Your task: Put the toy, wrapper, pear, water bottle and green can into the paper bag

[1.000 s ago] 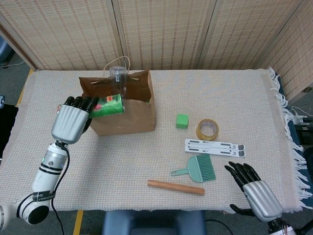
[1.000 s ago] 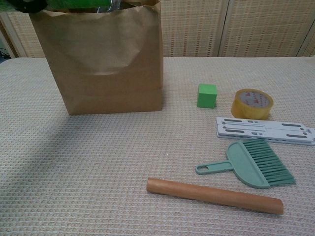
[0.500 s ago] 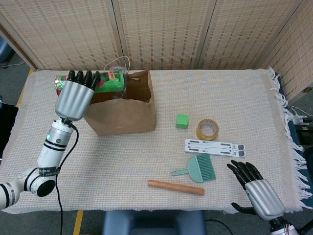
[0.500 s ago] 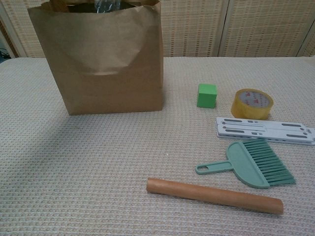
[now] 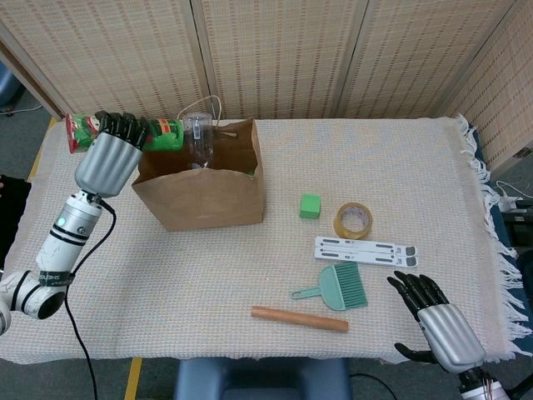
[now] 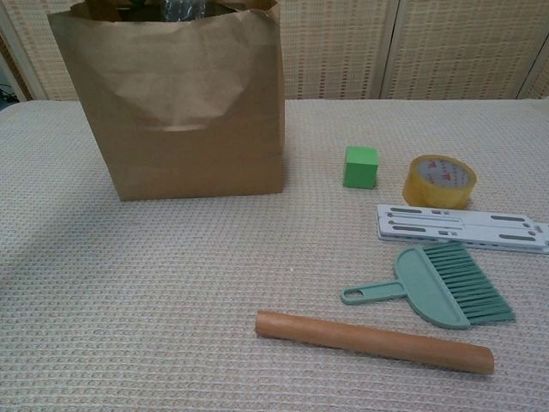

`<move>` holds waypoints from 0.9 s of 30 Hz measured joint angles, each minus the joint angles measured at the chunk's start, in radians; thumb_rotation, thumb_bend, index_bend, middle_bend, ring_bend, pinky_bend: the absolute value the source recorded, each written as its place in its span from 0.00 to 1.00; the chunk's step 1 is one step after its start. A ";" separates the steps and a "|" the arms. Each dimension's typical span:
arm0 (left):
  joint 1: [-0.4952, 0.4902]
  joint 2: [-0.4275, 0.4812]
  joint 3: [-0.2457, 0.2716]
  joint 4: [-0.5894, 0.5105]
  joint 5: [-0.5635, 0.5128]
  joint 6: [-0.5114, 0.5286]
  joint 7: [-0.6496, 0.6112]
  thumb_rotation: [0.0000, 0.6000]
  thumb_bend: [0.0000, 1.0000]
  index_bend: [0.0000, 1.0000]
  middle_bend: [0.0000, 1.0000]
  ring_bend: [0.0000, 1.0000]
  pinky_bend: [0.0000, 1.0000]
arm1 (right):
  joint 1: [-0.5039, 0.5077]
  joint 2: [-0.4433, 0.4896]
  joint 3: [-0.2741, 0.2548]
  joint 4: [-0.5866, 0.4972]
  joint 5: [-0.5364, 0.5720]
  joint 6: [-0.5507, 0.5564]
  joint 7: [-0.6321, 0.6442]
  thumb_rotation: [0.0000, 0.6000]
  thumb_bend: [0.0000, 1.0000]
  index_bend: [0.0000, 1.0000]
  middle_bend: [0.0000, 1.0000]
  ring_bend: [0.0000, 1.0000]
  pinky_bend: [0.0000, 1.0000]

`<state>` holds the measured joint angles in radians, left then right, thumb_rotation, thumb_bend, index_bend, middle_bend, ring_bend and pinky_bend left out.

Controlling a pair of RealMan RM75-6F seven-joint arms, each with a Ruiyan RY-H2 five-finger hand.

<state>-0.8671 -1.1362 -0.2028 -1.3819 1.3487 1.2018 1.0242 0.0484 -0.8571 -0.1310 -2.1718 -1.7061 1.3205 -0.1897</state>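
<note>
Since half a second ago, lifted further left and back: left hand with the can, now past the bag's left rim instead of over its corner. From the head view, fingers of that hand wrapped over the can's middle, gripping it; can lying level, red end sticking out left of the fingers, green end right of them, toward the bottle. Bottle upright inside the bag at its back left, clear neck poking above the rim, just right of the can's green end. Bag open-topped on the cloth, below and right of the gripping fingers. Right hand low at the near right edge, holding nothing, fingers stretched out and slightly apart, pointing up-left toward the brush. Brush, dowel and white strip left of those fingertips; tape and cube further beyond them. From the chest view, neither hand visible; bag standing at upper left with the bottle's clear top just showing above its rim; cube, tape, strip, brush and dowel spread over the cloth to the right and front.
</note>
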 measured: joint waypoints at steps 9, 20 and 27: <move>0.033 0.047 0.094 0.026 0.138 -0.017 -0.026 1.00 0.61 0.67 0.69 0.66 0.84 | -0.006 0.001 -0.008 -0.003 -0.024 0.007 -0.002 1.00 0.06 0.00 0.00 0.00 0.00; 0.034 0.095 0.151 0.002 0.257 -0.042 -0.025 1.00 0.61 0.67 0.70 0.66 0.84 | -0.015 0.005 -0.015 -0.002 -0.053 0.028 0.009 1.00 0.06 0.00 0.00 0.00 0.00; 0.013 0.190 0.207 -0.038 0.429 -0.041 -0.256 1.00 0.62 0.67 0.70 0.66 0.84 | -0.017 0.005 -0.014 0.001 -0.057 0.032 0.013 1.00 0.06 0.00 0.00 0.00 0.00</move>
<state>-0.8536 -0.9467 0.0043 -1.4200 1.7777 1.1603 0.7686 0.0315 -0.8517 -0.1451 -2.1710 -1.7631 1.3528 -0.1767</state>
